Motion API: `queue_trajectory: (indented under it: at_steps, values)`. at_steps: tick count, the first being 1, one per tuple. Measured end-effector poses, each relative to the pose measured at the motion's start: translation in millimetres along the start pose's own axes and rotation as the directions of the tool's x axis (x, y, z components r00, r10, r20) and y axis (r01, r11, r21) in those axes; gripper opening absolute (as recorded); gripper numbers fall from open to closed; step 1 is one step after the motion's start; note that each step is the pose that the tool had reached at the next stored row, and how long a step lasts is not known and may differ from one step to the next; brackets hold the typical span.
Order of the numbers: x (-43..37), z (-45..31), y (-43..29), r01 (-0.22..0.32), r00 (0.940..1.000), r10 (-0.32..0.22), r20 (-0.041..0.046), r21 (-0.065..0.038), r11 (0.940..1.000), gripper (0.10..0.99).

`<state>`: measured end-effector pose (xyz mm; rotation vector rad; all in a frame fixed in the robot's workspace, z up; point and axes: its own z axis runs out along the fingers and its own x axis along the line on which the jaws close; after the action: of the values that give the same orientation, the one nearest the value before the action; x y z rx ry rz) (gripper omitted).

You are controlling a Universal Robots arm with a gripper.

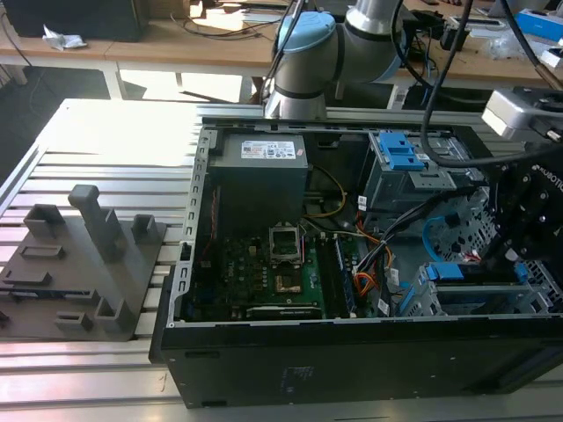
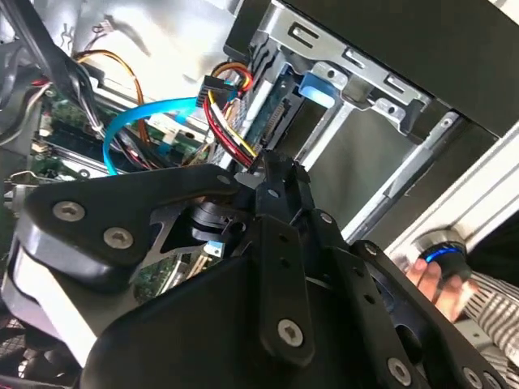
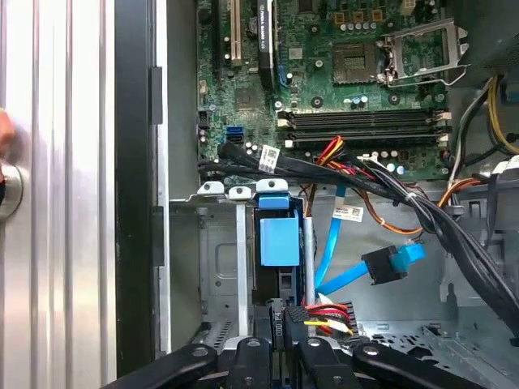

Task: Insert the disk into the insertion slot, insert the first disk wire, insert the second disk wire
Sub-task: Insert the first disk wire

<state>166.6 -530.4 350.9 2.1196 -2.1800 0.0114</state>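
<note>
The disk (image 3: 278, 240), in its blue caddy, sits inside the insertion slot (image 3: 212, 261), a grey metal cage at the case's front corner (image 1: 528, 297). My gripper (image 2: 280, 166) hangs just behind the disk (image 2: 316, 87), shut on the first disk wire (image 2: 231, 121), its red, yellow and black strands. That wire's black plug (image 2: 219, 85) lies against the disk's rear edge. In the first wrist view the plug (image 3: 324, 312) is right beside my gripper (image 3: 280, 328). The second disk wire (image 3: 389, 263), light blue with a dark plug, lies loose beside the cage (image 2: 150, 113).
A thick black cable bundle (image 3: 422, 211) crosses above the cage. The motherboard (image 3: 340, 73) and power supply (image 1: 264, 176) fill the case. A taller cage with blue latches (image 1: 400, 154) stands at the back. A person's hand (image 2: 438, 271) rests outside the case. Grey fixture (image 1: 88, 255) at the exterior view's left.
</note>
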Motion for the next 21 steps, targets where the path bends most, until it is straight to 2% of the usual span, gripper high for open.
queue_trajectory:
  at_steps: [1,2,4,6,11,17,21]
  values:
    - [4.3,0.4,-0.1,0.002,0.9995,-0.002,0.0324,-0.001,1.0,0.188]
    - [7.1,0.8,-0.2,0.004,0.9985,-0.004,0.0549,-0.001,1.0,0.188]
    - [9.7,1.2,-1.3,0.006,0.9962,-0.006,0.087,-0.002,1.0,0.188]
    - [9.8,1.6,-4.8,0.007,0.9944,-0.007,0.1056,-0.005,1.0,0.188]
    - [9.7,5.9,-11.0,0.008,0.9943,-0.007,0.1064,-0.011,0.9999,0.188]
    - [9.3,8.3,-14.8,0.008,0.9943,-0.007,0.1063,-0.014,0.9999,0.188]
    - [8.8,13.0,-22.5,0.009,0.9943,-0.006,0.1063,-0.02,0.9998,0.188]
